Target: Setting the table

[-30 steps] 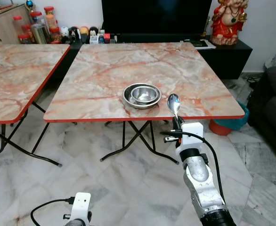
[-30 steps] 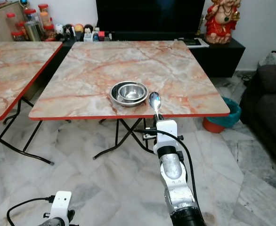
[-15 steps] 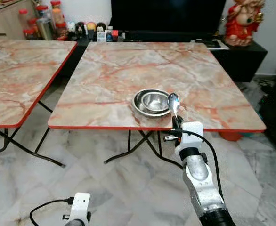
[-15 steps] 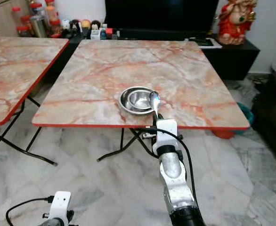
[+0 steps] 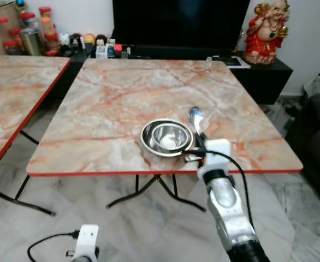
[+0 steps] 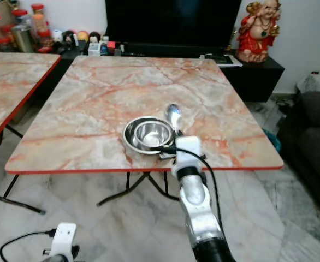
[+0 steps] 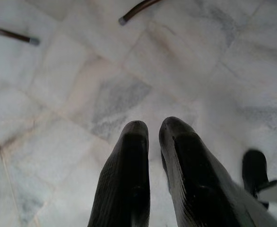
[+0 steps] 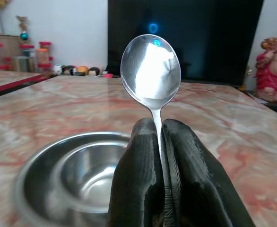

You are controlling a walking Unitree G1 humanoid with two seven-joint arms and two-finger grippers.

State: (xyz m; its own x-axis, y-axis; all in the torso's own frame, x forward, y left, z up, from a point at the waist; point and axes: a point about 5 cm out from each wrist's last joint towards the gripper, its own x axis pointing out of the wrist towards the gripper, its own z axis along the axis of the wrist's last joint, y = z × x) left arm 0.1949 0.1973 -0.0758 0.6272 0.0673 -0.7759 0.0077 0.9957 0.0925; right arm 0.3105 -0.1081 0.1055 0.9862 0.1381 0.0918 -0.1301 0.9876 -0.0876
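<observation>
The spoon (image 8: 151,71) stands upright with its bowl uppermost and its handle pinched between the two black fingers (image 8: 134,175) of the right gripper (image 5: 199,143), which is clenched tight on it with no gap showing beside the stem. In the left eye view the spoon sits just right of centre in the frame, raised above the near part of the table and just beside the right rim of the steel bowls (image 5: 167,137), two of them nested one inside the other. From the head cameras I cannot tell whether the spoon's lower end touches the tabletop.

The step in hand looks like carrying the spoon in to lay it at the place setting. The bowls are already set down near the front edge of the marble-patterned table (image 5: 116,98), so what remains is probably to lower the spoon flat onto the bare surface to the right of the bowls. That calls for tipping the wrist so the handle comes level, keeping clear of the bowl rim, and only then letting the fingers part.

The left gripper (image 7: 153,137) hangs idle low in the frame over the pale marble floor (image 7: 72,80), its fingers drawn nearly together with a thin slit between them and nothing held.

Behind the table, at the top of the frame, are a dark television (image 5: 179,24) and a red figurine (image 5: 265,31).
</observation>
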